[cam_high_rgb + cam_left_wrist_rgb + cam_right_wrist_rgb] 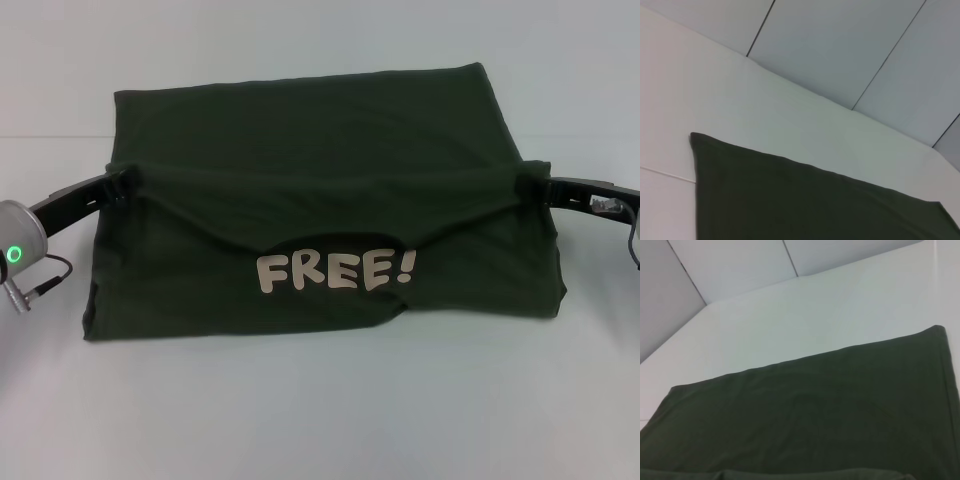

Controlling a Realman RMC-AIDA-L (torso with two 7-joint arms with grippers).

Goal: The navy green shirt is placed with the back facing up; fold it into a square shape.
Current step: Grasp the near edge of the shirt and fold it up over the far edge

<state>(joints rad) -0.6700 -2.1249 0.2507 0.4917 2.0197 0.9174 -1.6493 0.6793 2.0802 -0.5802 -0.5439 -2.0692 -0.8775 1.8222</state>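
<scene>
The navy green shirt (pixel 300 130) lies spread on the white table in the head view. It carries a pale "FREE!" print (pixel 335 270), which shows below a lifted fold. My left gripper (pixel 118 186) is shut on the shirt's left edge. My right gripper (pixel 530 184) is shut on its right edge. Between them they hold a band of fabric up across the shirt, sagging in the middle. The fabric covers the fingertips. The left wrist view (pixel 790 200) and the right wrist view (pixel 815 405) show shirt fabric, white table and wall panels, with no fingers.
The white table (pixel 320 420) extends on all sides of the shirt. The left arm's grey wrist with a green light (pixel 15 250) and a cable sits at the left edge. Grey wall panels (pixel 850 45) stand behind the table.
</scene>
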